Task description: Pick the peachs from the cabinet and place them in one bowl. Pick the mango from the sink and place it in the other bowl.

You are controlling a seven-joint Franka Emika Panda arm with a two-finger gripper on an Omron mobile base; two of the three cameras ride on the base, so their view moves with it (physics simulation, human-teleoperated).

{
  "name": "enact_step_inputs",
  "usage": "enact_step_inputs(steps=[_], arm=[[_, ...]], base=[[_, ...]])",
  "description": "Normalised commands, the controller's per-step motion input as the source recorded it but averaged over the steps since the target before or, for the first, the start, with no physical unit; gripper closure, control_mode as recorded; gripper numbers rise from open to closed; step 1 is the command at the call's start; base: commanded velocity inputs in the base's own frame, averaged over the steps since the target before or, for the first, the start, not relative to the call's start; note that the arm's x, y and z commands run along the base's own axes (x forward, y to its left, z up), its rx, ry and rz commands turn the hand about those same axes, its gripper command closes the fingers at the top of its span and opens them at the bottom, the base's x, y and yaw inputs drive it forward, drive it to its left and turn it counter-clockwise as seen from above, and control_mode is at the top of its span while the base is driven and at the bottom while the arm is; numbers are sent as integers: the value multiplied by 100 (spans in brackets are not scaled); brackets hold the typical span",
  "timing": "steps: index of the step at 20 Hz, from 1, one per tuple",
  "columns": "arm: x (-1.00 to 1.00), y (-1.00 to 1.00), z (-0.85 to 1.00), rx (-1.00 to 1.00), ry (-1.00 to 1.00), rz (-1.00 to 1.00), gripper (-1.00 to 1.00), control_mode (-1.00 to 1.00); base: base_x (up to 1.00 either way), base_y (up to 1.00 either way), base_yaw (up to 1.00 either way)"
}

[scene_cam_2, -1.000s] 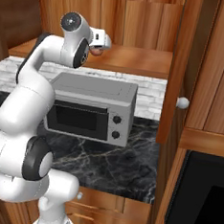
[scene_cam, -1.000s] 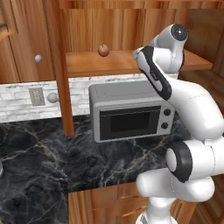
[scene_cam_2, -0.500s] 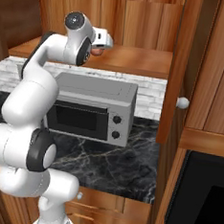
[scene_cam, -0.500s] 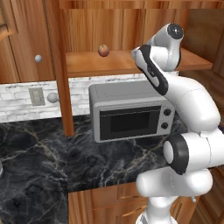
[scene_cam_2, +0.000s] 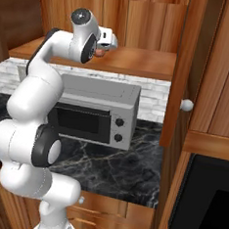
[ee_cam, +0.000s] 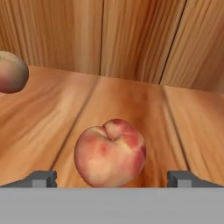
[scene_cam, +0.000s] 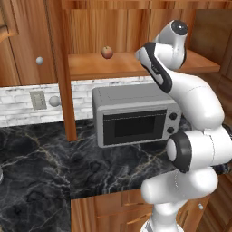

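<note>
Two peachs lie on the cabinet shelf [ee_cam: 131, 100]. In the hand view the nearer peach [ee_cam: 110, 153] sits close in front, centred between the two fingertips [ee_cam: 43, 177] of my gripper [ee_cam: 111, 178], which is open and not touching it. The second peach [ee_cam: 12, 72] rests farther back at the left; it is also seen in the left base view [scene_cam: 107, 52]. From the right base view, my gripper [scene_cam_2: 106, 43] reaches over the shelf [scene_cam_2: 141, 60] with the near peach [scene_cam_2: 98, 51] just under it. The mango, the sink and both bowls are out of view.
A grey microwave [scene_cam: 136, 118] stands on the black marble counter [scene_cam: 45, 163] directly under the shelf. An open wooden cabinet door [scene_cam_2: 186, 69] with a round knob hangs to the right, and a wooden upright [scene_cam: 59, 68] stands at the left. A dark oven [scene_cam_2: 207, 203] is lower right.
The arm has shifted slightly and the hand has eased a little deeper over the shelf toward the near peach. The jaws have stayed open and both peaches lie where they were.
</note>
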Motion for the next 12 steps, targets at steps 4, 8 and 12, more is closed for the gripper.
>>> enact_step_inputs(steps=[4,8,12], arm=[[16,0,-5,0,0,0,-100,-100],[16,0,-6,0,0,0,-100,-100],[13,0,-7,0,0,0,-100,-100]], base=[[0,0,0],[0,0,0],[0,0,0]])
